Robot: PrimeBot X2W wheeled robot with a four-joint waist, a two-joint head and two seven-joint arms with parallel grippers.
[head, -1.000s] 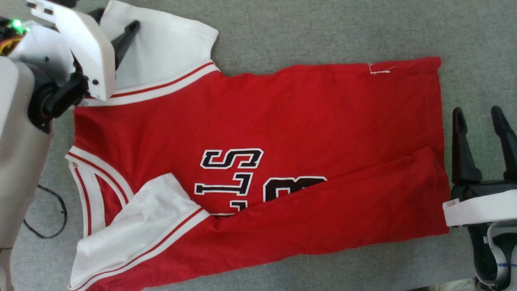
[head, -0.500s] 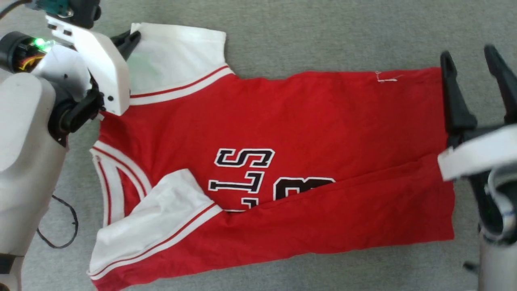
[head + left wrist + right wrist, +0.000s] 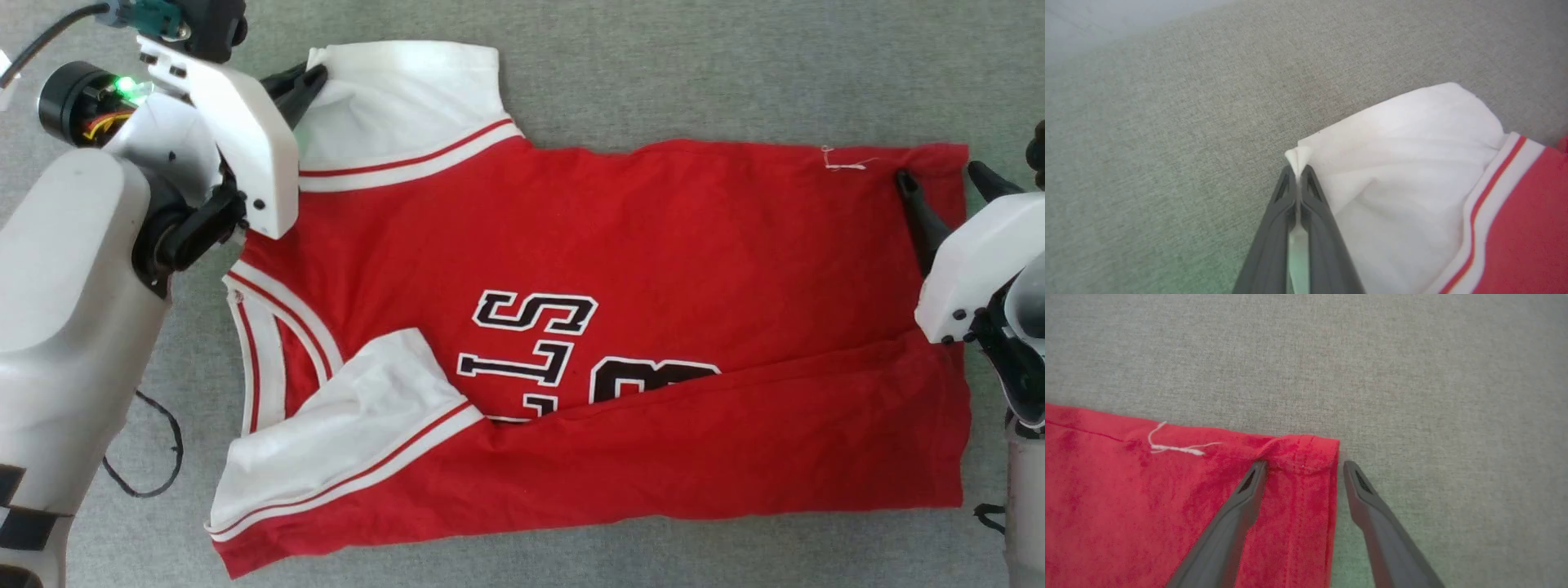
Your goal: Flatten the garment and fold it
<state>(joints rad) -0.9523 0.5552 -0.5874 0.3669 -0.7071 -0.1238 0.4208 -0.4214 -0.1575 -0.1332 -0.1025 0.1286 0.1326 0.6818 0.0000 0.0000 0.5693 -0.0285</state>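
Observation:
The red garment [image 3: 620, 245] lies spread on grey carpet, collar to the left, hem to the right, with its near side folded over the black lettering. My left gripper [image 3: 314, 75] is shut on the far corner of the upper white sleeve [image 3: 400, 98]; the pinched white cloth shows between its fingers [image 3: 1298, 179]. My right gripper [image 3: 1303, 465] is open at the garment's far hem corner [image 3: 1306, 451]. One finger rests on the red cloth and the other on the carpet just past the hem edge. In the head view, that right gripper [image 3: 939, 175] sits at the upper right corner.
Grey carpet [image 3: 694, 65] surrounds the garment on all sides. A loose white thread [image 3: 845, 162] lies on the red cloth near the far hem. A black cable [image 3: 155, 457] curls on the carpet by my left arm. The lower white sleeve [image 3: 351, 441] lies folded onto the chest.
The head camera has shifted, so the garment sits further right in the picture. My right gripper has moved forward from beside the hem to straddle the far hem corner. The left gripper has closed on the sleeve.

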